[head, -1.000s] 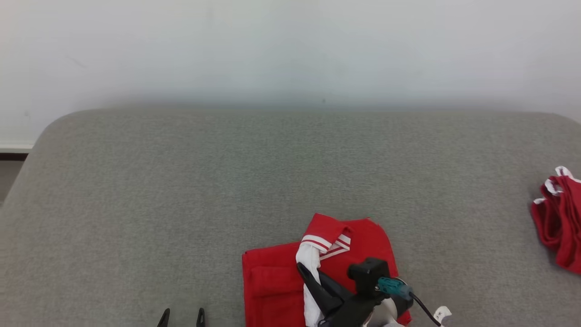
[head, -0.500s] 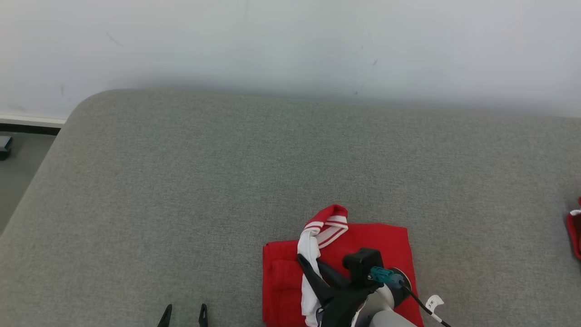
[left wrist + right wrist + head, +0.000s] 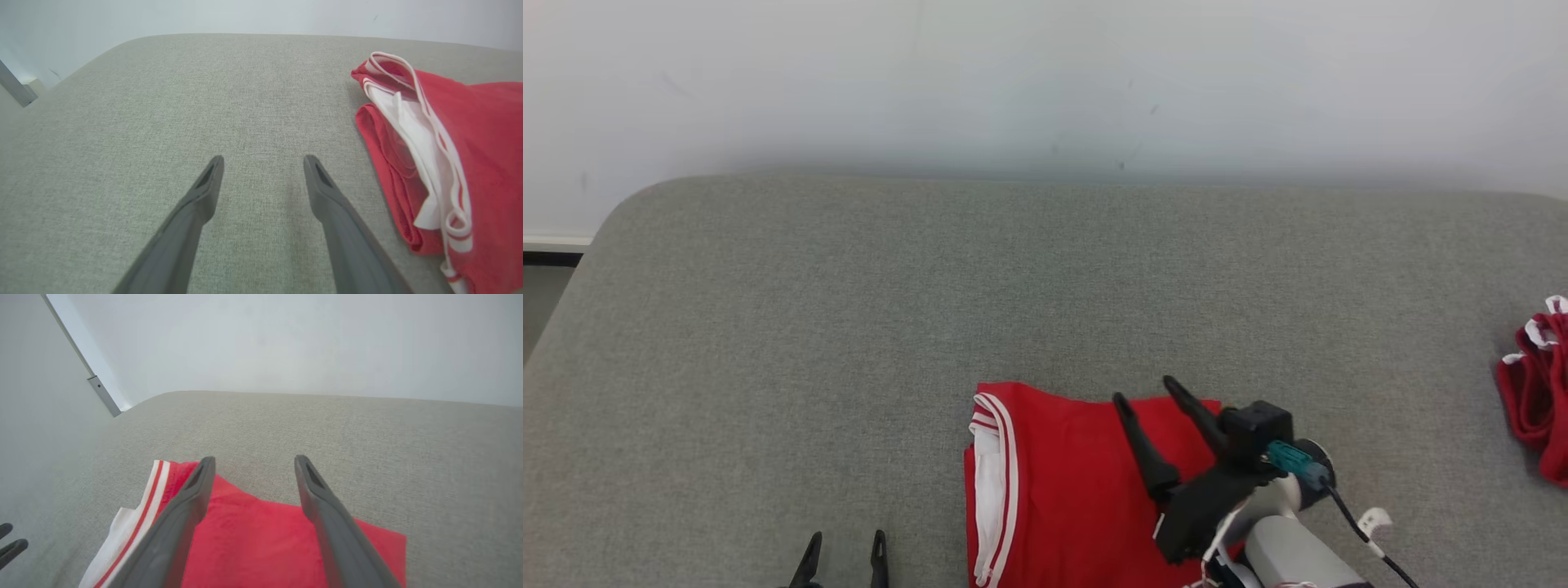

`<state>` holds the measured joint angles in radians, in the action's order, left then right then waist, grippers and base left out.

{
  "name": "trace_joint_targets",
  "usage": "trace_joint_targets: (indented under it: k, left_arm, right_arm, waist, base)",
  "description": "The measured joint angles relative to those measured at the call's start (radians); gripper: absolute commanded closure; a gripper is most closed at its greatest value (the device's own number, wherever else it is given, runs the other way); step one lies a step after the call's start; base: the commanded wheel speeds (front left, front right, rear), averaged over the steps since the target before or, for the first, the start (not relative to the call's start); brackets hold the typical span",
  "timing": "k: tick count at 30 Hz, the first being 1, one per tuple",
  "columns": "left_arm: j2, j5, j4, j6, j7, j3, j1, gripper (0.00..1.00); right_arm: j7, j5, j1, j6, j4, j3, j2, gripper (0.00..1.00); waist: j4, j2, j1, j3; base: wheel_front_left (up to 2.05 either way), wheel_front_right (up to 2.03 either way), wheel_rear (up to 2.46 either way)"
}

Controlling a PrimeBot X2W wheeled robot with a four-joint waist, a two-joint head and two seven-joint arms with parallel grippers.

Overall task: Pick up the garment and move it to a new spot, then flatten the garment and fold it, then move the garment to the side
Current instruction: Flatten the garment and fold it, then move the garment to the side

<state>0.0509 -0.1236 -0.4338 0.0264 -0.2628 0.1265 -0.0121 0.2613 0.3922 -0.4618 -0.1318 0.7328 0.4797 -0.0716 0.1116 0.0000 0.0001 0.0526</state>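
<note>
My right gripper (image 3: pixel 1143 389) is spread wide with nothing in it, over the far edge of the folded red garment (image 3: pixel 1054 490). The garment lies at the near side of the grey cushion (image 3: pixel 849 327). My left gripper (image 3: pixel 844 541) is spread too, left of the garment's white-striped edge and not touching it. Wide grey cushion stretches ahead. Another red cloth (image 3: pixel 1535 392) sits at the right edge.
</note>
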Motion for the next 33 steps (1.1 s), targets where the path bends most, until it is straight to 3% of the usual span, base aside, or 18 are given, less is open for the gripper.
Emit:
trace_joint_targets:
  k: [8, 15, 26, 33]
  left_arm:
    - [0.000, 0.011, 0.029, 0.001, 0.000, -0.024, -0.003, 0.00]
    - [0.000, 0.018, 0.046, 0.001, 0.000, -0.051, 0.012, 0.00]
    - [0.000, 0.034, 0.075, -0.006, 0.000, -0.099, 0.032, 0.00]
    - [0.000, 0.052, 0.095, -0.017, 0.000, -0.126, 0.033, 0.00]
  right_arm:
    - [0.000, -0.212, 0.143, 0.000, -0.093, -0.252, -0.013, 0.00]
    - [0.000, -0.276, 0.229, 0.000, -0.151, -0.397, 0.003, 0.00]
    - [0.000, -0.308, 0.283, 0.000, -0.186, -0.477, 0.018, 0.00]
    - [0.000, -0.296, 0.297, 0.000, -0.201, -0.476, 0.019, 0.00]
  waist:
    - [-0.034, 0.0000, -0.0001, -0.012]
    - [-0.068, 0.0000, 0.0000, -0.024]
    - [-0.130, 0.0000, 0.0000, -0.039]
    - [-0.160, 0.0000, -0.0001, -0.049]
  base:
    - [0.00, 0.00, 0.00]
    - [0.00, 0.00, 0.00]
    - [0.00, 0.00, 0.00]
    - [0.00, 0.00, 0.00]
